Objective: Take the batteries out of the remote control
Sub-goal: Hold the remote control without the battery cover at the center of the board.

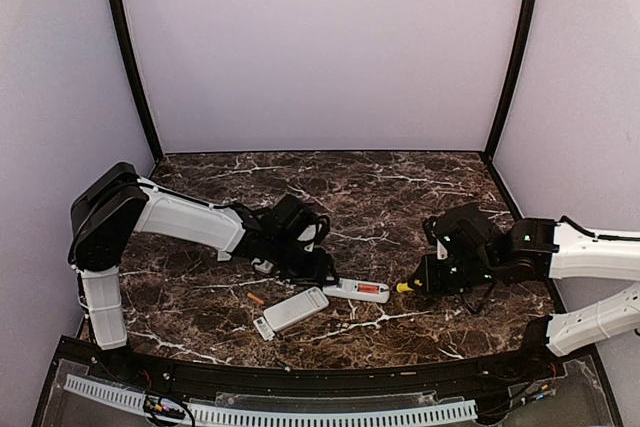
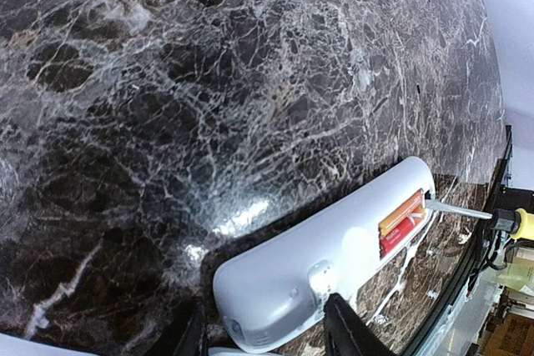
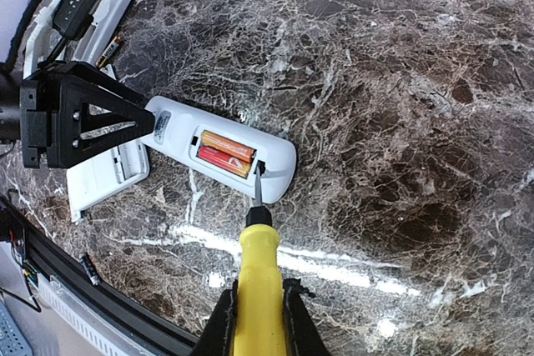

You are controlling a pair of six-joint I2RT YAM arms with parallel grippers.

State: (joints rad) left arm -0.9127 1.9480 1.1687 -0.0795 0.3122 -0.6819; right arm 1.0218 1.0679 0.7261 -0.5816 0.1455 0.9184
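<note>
Marble tabletop (image 1: 400,187) | right claw (image 3: 259,291) clamps screwdriver (image 3: 260,260) | left claw (image 2: 265,323): cannot tell | wrists show batteries (image 3: 225,153)

batteries (image 3: 225,152) in remote (image 3: 279,162), screwdriver (image 3: 259,277) at its end

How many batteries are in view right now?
3. An orange battery and a red battery sit side by side in the compartment of the open remote. A third battery lies loose on the table, left of the second remote. More may be hidden.
</note>
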